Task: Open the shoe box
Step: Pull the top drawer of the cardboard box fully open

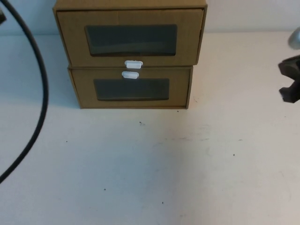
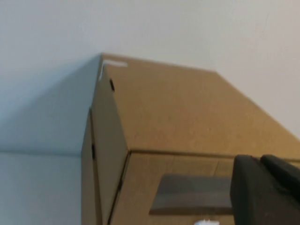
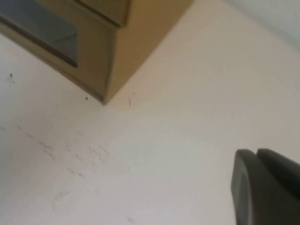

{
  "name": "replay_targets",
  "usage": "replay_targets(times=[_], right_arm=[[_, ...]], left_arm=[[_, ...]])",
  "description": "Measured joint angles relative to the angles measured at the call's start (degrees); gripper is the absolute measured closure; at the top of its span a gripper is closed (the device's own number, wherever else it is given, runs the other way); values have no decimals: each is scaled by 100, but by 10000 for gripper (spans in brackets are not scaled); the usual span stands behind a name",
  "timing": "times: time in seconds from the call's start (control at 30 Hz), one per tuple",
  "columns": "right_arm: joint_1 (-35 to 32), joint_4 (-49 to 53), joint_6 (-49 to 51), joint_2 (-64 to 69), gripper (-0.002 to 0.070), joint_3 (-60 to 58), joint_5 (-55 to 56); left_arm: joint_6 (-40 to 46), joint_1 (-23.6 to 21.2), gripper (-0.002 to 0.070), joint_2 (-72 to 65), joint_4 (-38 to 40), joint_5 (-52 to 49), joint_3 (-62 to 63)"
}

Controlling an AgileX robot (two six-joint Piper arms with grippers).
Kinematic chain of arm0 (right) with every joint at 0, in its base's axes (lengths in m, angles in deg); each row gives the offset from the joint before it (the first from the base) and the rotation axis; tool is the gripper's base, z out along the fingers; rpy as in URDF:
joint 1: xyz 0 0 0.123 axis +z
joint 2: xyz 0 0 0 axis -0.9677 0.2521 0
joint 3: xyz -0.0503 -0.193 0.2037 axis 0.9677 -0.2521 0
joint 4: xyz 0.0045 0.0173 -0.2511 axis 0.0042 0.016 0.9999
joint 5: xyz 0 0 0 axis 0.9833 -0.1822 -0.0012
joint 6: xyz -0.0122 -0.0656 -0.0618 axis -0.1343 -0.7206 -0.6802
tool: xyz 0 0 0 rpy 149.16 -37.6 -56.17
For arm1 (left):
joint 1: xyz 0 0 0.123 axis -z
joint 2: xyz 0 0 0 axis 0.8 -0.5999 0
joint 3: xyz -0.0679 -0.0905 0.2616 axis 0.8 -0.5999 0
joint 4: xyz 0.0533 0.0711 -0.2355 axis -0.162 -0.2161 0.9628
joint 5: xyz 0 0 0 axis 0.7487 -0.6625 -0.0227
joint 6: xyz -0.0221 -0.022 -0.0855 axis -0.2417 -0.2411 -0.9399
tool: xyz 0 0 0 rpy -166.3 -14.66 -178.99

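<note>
High view: upper box (image 1: 130, 35) and lower box (image 1: 131, 89) at 12 o'clock, both unopened. Right gripper (image 1: 289, 86) at 3 o'clock, jaws together; left gripper (image 2: 265, 190) facing upper box, state unclear.

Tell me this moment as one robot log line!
top box: closed, on bottom box | left gripper: near top box | right gripper: shut, far right, clear of boxes | opening: not begun
</note>
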Motion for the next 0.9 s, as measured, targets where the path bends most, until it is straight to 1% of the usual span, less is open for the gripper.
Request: replay_targets(times=[0.07, 0.17, 0.3, 0.37, 0.43, 0.53, 0.6, 0.67, 0.7, 0.77, 0.9], right_arm=[[404, 229, -736, 30, 689, 8, 312], [1013, 1003, -1120, 9, 689, 8, 474], [1901, 2165, -1157, -129, 689, 8, 653], [2348, 2865, -852, -191, 689, 13, 691], [2682, 3849, -280, -204, 689, 37, 691], [3088, 6101, 1100, -114, 689, 154, 349], [3325, 7649, 2313, 63, 689, 297, -136], [3497, 8719, 3493, 283, 689, 446, -577], [3568, 9117, 3980, 385, 689, 515, -752], [3713, 9557, 4604, 526, 689, 575, -886], [4177, 10205, 5404, 838, 689, 611, -886]], left_arm=[[-12, 0, 679, -208, 66, -246, 43], [65, 7, 679, -602, 102, -852, 384], [628, 7, 679, -1308, 167, -1637, 1343], [993, 7, 679, -1695, 278, -2089, 1960], [1346, 7, 679, -2112, 407, -2548, 2671], [1965, 7, 679, -2796, 770, -3184, 3603], [2267, 7, 679, -3291, 1044, -3476, 4220], [2413, 7, 679, -3781, 1317, -3661, 4742], [2490, 7, 679, -4019, 1438, -3751, 5009], [2613, 7, 679, -4436, 1638, -3937, 5485], [2806, -44, 679, -5304, 2092, -4651, 6191]])
